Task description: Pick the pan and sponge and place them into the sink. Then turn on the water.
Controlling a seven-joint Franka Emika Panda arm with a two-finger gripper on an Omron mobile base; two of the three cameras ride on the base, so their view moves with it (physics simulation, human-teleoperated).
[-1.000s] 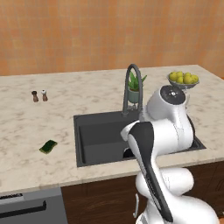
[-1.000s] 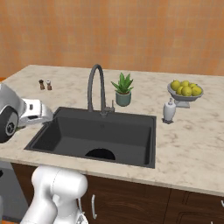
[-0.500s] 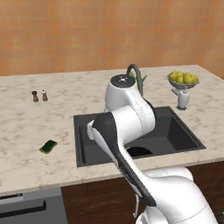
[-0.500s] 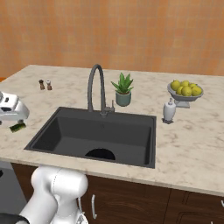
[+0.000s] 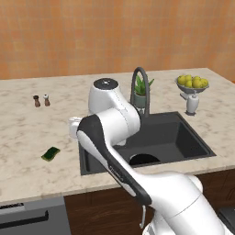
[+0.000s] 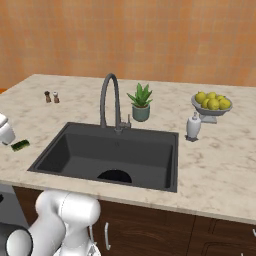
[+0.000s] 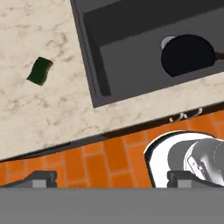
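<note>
Here the gripper (image 7: 107, 181) stands with its jaws spread wide and nothing between them, its two dark finger tips (image 7: 39, 178) far apart at the bottom of the hand view, which looks down past the counter's front edge onto the sink's left side. The frying pan (image 7: 189, 55) already lies inside the sink (image 5: 193, 133), near the front wall of the basin and right beside the round metal drain (image 7: 166, 41), its handle running off toward the picture's edge. The sponge (image 5: 51, 153) is still on the marble counter (image 5: 27, 133), left of the sink and well apart from its rim, dark green on top with a lighter edge. At the back rim of the sink rises the arched grey faucet (image 6: 111, 102); I can't make out any stream at its spout. Just right of the faucet stands a small potted plant (image 6: 141, 102). Further right of the sink are a white soap dispenser (image 6: 193, 127) and a bowl of lemons (image 6: 212, 103). Far back and left of the sink stand two small shakers (image 5: 41, 100).
</note>
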